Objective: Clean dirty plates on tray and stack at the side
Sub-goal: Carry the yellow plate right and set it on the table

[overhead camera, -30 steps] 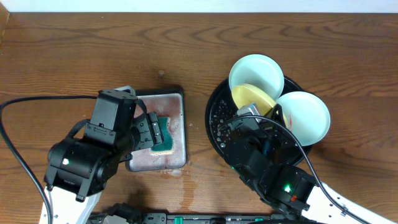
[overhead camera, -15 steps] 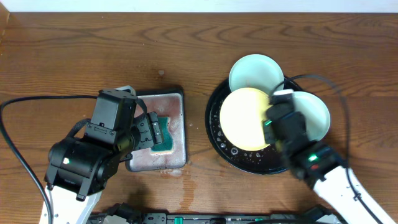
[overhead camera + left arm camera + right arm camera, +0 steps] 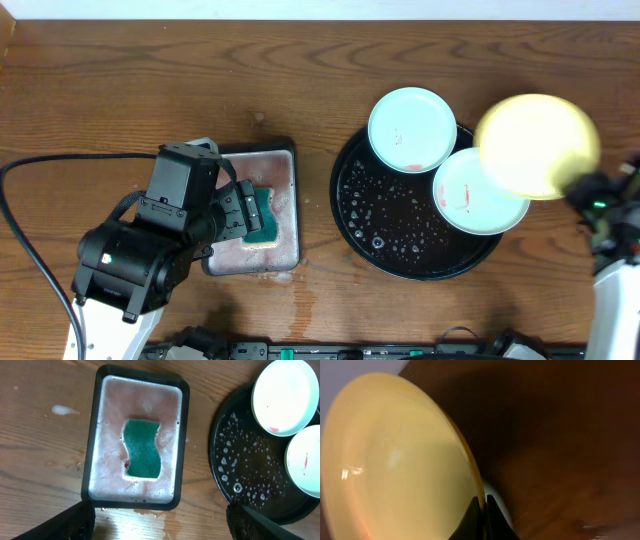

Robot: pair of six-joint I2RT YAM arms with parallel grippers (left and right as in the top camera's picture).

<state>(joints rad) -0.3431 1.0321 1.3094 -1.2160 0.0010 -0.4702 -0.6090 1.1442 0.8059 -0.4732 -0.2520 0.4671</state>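
Observation:
My right gripper [image 3: 481,510] is shut on the rim of the pale yellow plate [image 3: 537,145] and holds it in the air, past the right edge of the black tray [image 3: 390,235]; the plate fills the left half of the right wrist view [image 3: 400,460]. Two pale mint-white plates [image 3: 411,130] [image 3: 478,190] with red smears lie at the back and right of the tray. They also show in the left wrist view [image 3: 285,397] [image 3: 305,460]. My left gripper [image 3: 160,520] is open and empty, above the grey sponge tray [image 3: 102,460].
A teal sponge [image 3: 262,217] lies in foamy water in the grey tray [image 3: 285,160]. Water drops cover the black tray's floor [image 3: 245,465]. A small puddle [image 3: 150,512] lies on the wood in front of the grey tray.
My right gripper has lifted the yellow plate off the black tray and carried it right, past the tray's edge. The two mint plates are now uncovered. The left arm has not moved.

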